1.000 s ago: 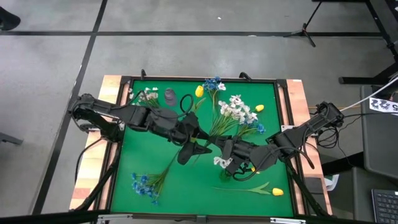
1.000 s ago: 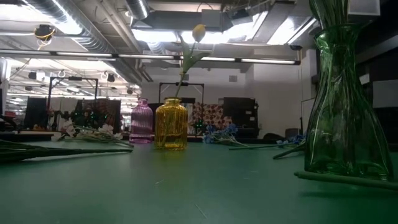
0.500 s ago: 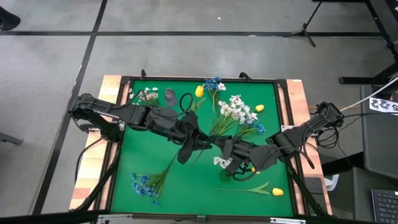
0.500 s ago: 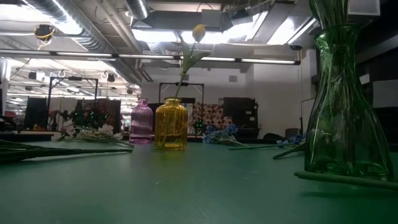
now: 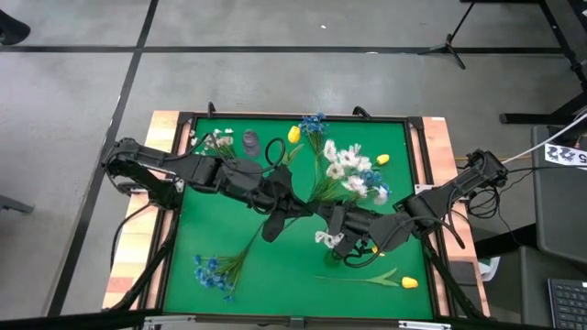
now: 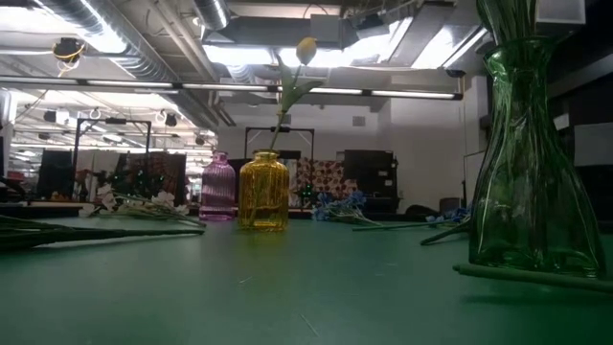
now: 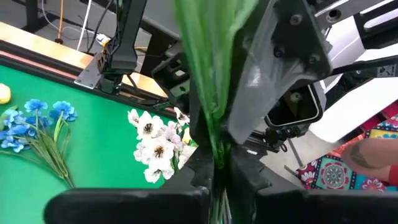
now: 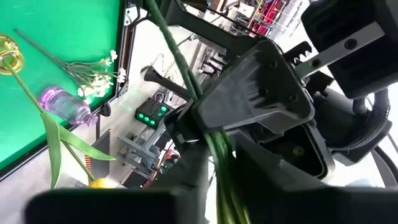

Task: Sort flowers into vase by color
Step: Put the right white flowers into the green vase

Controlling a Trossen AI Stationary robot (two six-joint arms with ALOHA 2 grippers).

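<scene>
My two grippers meet nose to nose above the middle of the green mat. My left gripper (image 5: 298, 213) is shut on the green stems of a bunch of flowers whose white blossoms (image 5: 353, 171) stand out toward the far right. My right gripper (image 5: 326, 218) faces it from the right, and the same stems (image 8: 219, 155) run past its front. A yellow vase (image 6: 263, 193) holds a yellow tulip (image 6: 306, 48). A purple vase (image 6: 217, 187) stands beside it. The green vase (image 6: 530, 163) stands near right, under my right arm. My left gripper pinches the bunch's stems (image 7: 214, 158) between its two fingers, at the end away from the blossoms. It comes nearly level from the table's left. The bunch is lifted clear of the mat, its blossoms slanting away toward the far right.
Loose sprigs lie on the mat: blue ones near left (image 5: 213, 270) and at the far edge (image 5: 315, 122), small white ones far left (image 5: 216, 139), a yellow tulip near right (image 5: 404, 281), and a yellow bud (image 5: 382, 159). A raised frame rims the mat.
The bunch's white blossom end has swung a little toward the table's near right, while its stem end between the two grippers has stayed where it was. Neither arm has visibly shifted.
</scene>
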